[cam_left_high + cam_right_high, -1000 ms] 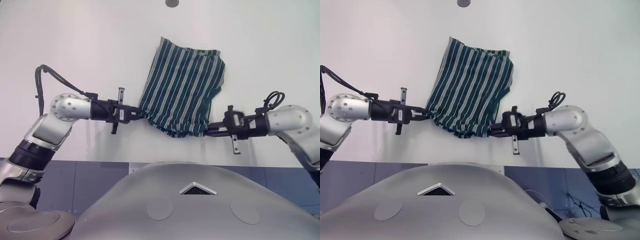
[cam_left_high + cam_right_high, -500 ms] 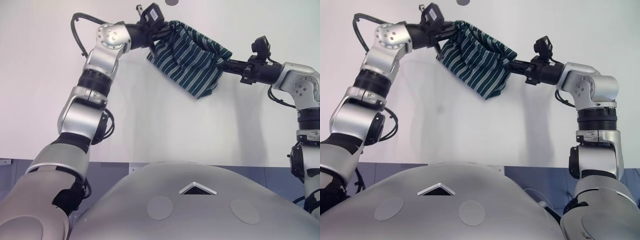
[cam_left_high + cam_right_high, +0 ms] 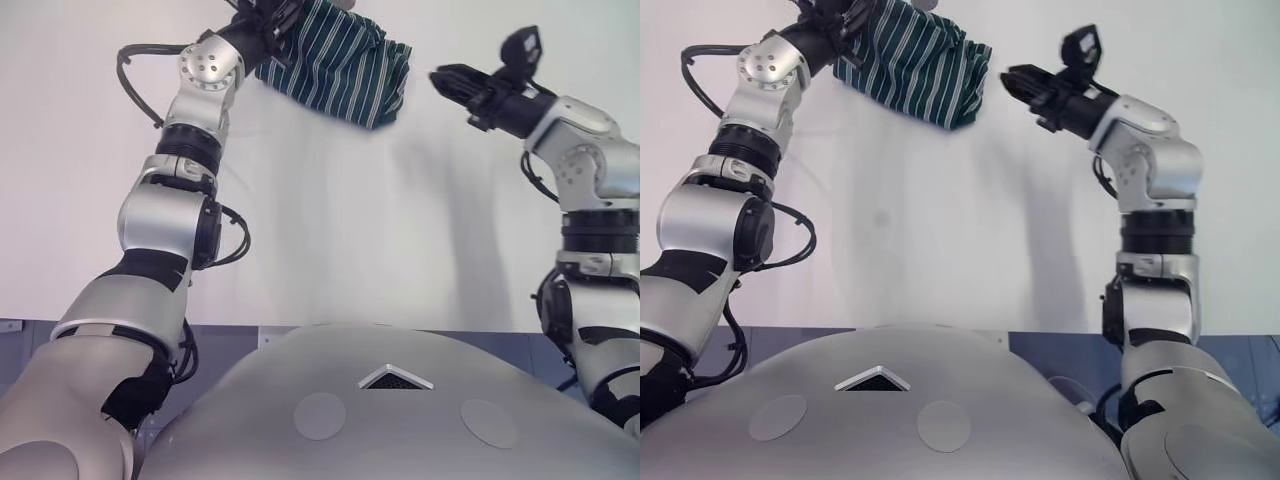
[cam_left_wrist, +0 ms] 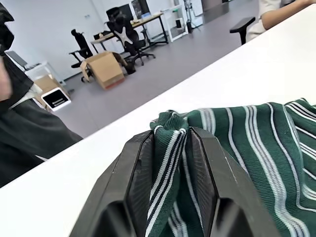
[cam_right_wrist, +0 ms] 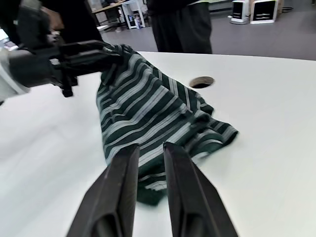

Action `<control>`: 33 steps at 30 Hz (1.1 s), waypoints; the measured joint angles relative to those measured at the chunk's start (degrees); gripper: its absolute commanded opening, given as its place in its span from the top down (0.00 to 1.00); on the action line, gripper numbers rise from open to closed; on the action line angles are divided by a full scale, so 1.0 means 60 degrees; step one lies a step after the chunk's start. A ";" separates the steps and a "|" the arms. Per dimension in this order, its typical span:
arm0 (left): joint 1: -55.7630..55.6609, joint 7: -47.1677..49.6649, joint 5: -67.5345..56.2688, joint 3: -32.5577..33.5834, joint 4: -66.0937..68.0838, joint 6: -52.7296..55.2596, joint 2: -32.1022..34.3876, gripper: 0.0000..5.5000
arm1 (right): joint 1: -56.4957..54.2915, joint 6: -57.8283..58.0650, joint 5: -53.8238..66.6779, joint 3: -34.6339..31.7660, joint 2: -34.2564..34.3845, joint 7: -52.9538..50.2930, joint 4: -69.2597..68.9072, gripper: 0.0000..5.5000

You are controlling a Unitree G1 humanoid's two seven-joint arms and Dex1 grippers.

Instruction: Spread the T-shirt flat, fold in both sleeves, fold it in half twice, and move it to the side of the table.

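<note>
1. Cloth in a rumpled, folded bundle: the dark green T-shirt with thin white stripes (image 3: 340, 60) sits at the far part of the flat white table (image 3: 330, 230), roughly midway across it in the head views.
2. The shirt is not spread flat. Its layers are doubled over one another, with a thick folded edge on the side toward the robot's right arm.
3. The left gripper with black plastic fingers (image 4: 170, 131) is clamped on a bunched fold at the shirt's left corner. The striped fabric is pinched between its two fingers (image 4: 140, 163) and bulges out past their tips.
4. That held corner looks slightly raised, while the rest of the fabric drapes away from it down to the table top.
5. The left arm is stretched far forward over the table, its gripper at the top edge of the head views.
6. The right gripper, also black and two-fingered (image 3: 445, 78), hangs above the table to the right of the shirt, near it but not touching. Its fingers (image 5: 123, 187) stand a little apart with nothing between them, pointing toward the shirt's folded edge.
7. A small round hole in the table top (image 5: 201, 82) lies just beside the shirt, on its far side.
8. Beyond the table, the left wrist view shows a grey floor with a brown cardboard box (image 4: 103, 69) and a black office chair (image 4: 126, 27) near it.
</note>
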 measured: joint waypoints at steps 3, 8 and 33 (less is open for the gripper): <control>-0.0489 0.0803 0.0580 -0.0146 0.0374 -0.0114 -0.0025 0.78 | -0.1146 -0.0867 -0.0660 0.0599 0.1181 -0.0043 0.1350 0.83; -0.0658 0.1943 0.1310 -0.0295 0.0714 -0.0486 0.0258 0.77 | -0.2648 -0.2191 -0.2698 0.1560 0.2441 -0.0974 0.5512 0.99; 0.5126 0.2314 0.0350 0.1203 -0.6727 0.1244 0.0890 0.77 | 0.5161 0.2293 -0.3817 -0.4428 -0.0108 -0.7083 -0.5295 0.99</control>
